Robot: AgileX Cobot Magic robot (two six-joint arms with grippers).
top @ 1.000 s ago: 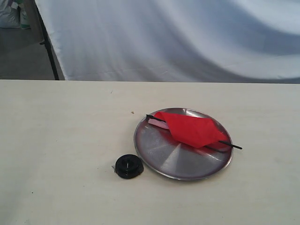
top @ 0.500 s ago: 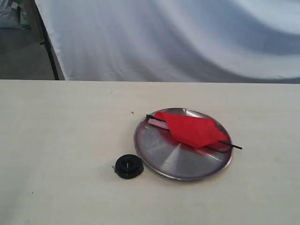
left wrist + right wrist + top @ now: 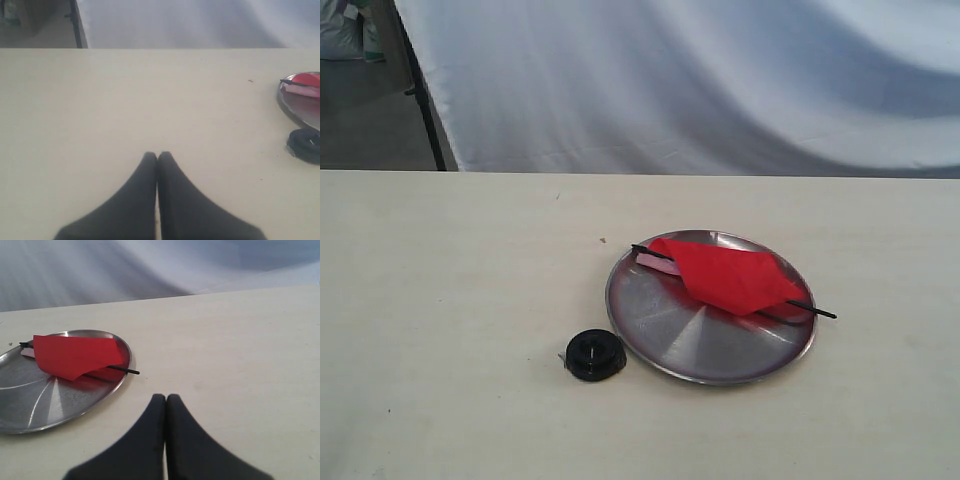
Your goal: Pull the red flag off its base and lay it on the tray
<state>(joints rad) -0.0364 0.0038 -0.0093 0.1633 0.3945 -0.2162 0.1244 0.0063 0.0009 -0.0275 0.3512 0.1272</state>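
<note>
Exterior view first: the red flag [image 3: 725, 275] lay flat across the far half of the tray [image 3: 660, 345]. It was the only thing in the dish, cloth crumpled over the stick. Here was the worry: the stick's right end poked out past the tray's right rim, over bare table [image 3: 440, 300]. Any knock to that overhang could have levered or rolled the flag out. The base [image 3: 595, 355] sat empty just beside the tray's near-left rim, with neither arm in shot.

Left wrist view next: the left gripper [image 3: 157, 156] hung over open table, fingers pressed together with nothing between them. The base [image 3: 305, 145] and the tray's edge [image 3: 295, 107] showed well apart from it, with a sliver of red flag [image 3: 307, 79] on the metal. A careless sweep to the right would likely have struck the base first and shoved it into the tray.

Right wrist view last: the right gripper [image 3: 165, 399] was clenched too, empty, near the tray [image 3: 40, 410]. The flag [image 3: 75, 355] rested inside, and its overhanging stick end pointed toward this arm, the likelier snag.
</note>
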